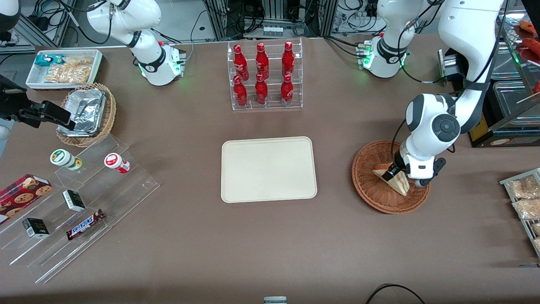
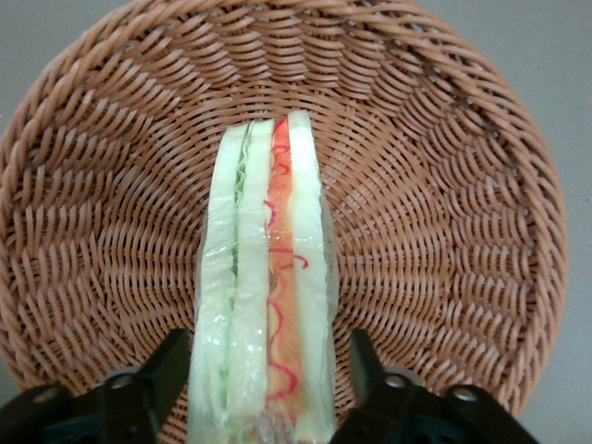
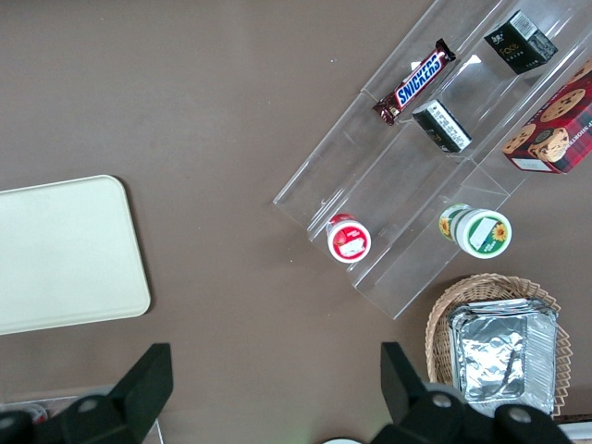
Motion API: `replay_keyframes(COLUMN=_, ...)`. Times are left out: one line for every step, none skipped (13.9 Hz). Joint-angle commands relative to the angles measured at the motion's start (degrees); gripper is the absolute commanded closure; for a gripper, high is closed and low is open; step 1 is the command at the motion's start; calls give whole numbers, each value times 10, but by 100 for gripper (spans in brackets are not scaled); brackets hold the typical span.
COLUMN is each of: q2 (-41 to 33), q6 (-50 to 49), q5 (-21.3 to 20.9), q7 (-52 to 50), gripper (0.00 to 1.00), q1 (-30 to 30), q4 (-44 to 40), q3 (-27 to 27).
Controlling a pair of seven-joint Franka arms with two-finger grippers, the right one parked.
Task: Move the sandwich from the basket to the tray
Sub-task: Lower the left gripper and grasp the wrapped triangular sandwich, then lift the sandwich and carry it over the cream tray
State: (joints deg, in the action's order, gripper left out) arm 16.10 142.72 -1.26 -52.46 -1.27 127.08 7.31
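Observation:
The sandwich (image 1: 394, 179), a wrapped wedge of white bread with red and green filling, lies in the reddish-brown wicker basket (image 1: 371, 198) toward the working arm's end of the table. My left gripper (image 1: 397, 172) is down in the basket over the sandwich. In the left wrist view the gripper (image 2: 268, 350) is open, with its black fingers (image 2: 166, 370) on either side of the sandwich (image 2: 268, 277) and a narrow gap of basket (image 2: 444, 185) showing on each side. The cream tray (image 1: 268, 169) lies flat and bare at the table's middle, and it also shows in the right wrist view (image 3: 65, 250).
A clear rack of red bottles (image 1: 265, 76) stands farther from the camera than the tray. A tan basket with a foil container (image 1: 86, 114), a white bin of snacks (image 1: 63, 67) and a clear stepped shelf (image 1: 76, 198) lie toward the parked arm's end. Snack packets (image 1: 525, 198) lie at the working arm's end.

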Motion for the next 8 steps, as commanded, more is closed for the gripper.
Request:
replay_keyframes(q2=-4, q6=-2, q5=3, q7=8, gripper=94, q1=2, q4=-19, q3=-1)
replay_keyframes(q2=-14, q6=-29, q5=3, q7=11, gripper=95, q1=3, q4=-29, q3=-1)
replay_keyframes(q2=-25, q6=-74, q5=3, q7=11, gripper=95, q1=2, q4=-52, q3=-1)
replay_keyframes(q2=-33, q6=-142, q5=3, q7=10, gripper=95, q1=0, q4=-90, q3=-1)
replay_keyframes(q2=-37, q6=-218, q5=2, q7=10, gripper=95, q1=-3, q4=-140, q3=2)
replay_keyframes(q2=-35, q6=-287, q5=1, q7=10, gripper=95, q1=-11, q4=-192, q3=7)
replay_keyframes(q2=-30, q6=-338, q5=2, q7=10, gripper=95, q1=-30, q4=-241, q3=13)
replay_keyframes(q2=-18, q6=-363, q5=2, q7=4, gripper=95, q1=-49, q4=-281, q3=14)
